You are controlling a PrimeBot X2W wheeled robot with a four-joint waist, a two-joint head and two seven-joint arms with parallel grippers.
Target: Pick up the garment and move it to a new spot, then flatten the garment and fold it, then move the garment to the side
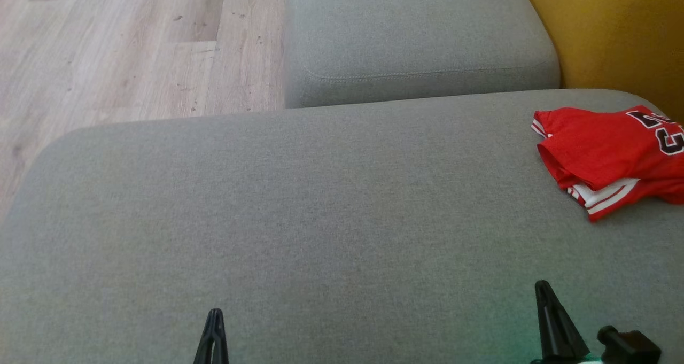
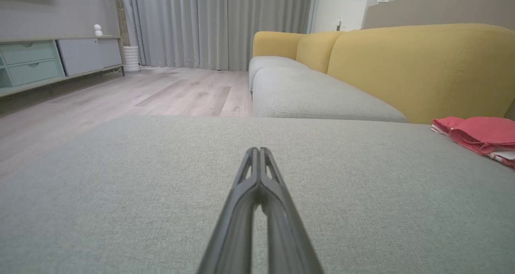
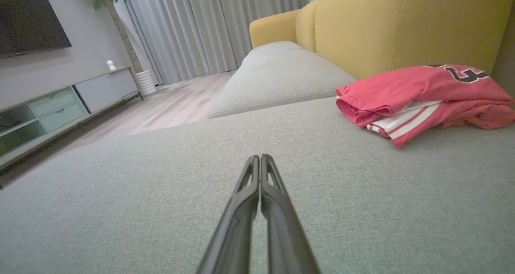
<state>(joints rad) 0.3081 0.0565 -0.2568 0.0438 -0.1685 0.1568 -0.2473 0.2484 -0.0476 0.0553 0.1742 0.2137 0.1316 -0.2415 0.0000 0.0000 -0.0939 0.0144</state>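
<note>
Left pincer point(image 2: 259, 150), right pincer point(image 3: 260, 157) closed; garment point(image 1: 604, 145) apart.

— From where does the head camera look?
— From above, steeply down on the sofa cushion point(image 1: 320, 219), behind the left gripper point(image 1: 215, 315) and right gripper point(image 1: 543, 288).
— And the wrist cameras?
— Low, close over that cushion, along their own grippers. All views share the garment point(image 3: 418, 93), ahead and to the right of each gripper.

Garment point(image 1: 609, 153) on cushion's point(image 1: 299, 219) right.
</note>
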